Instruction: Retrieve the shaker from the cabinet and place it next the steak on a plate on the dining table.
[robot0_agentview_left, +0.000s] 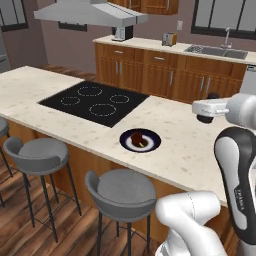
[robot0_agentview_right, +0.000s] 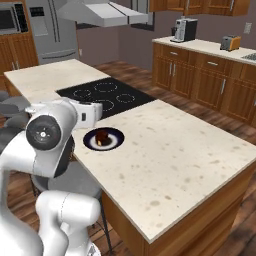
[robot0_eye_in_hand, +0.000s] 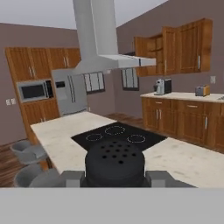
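Black shaker (robot0_eye_in_hand: 114, 162) sits clamped between the fingertips of the claw (robot0_eye_in_hand: 114, 178), its perforated cap toward the hand camera; jaws are closed on its sides, so it rides upright and centred, likely to keep it steady for setting down. From the left base camera the shaker (robot0_agentview_left: 205, 119) shows as a dark lump under the white hand, held above the dining table (robot0_agentview_left: 185, 150) and apart from its surface. The plate (robot0_agentview_left: 140, 140) with the steak (robot0_agentview_left: 138, 138) lies on the beige top near the cooktop (robot0_agentview_left: 95, 102), to the side of the held shaker. Cabinet (robot0_eye_in_hand: 151, 56) door stands open behind. Carry phase, by my reading; lowering beside the plate remains.
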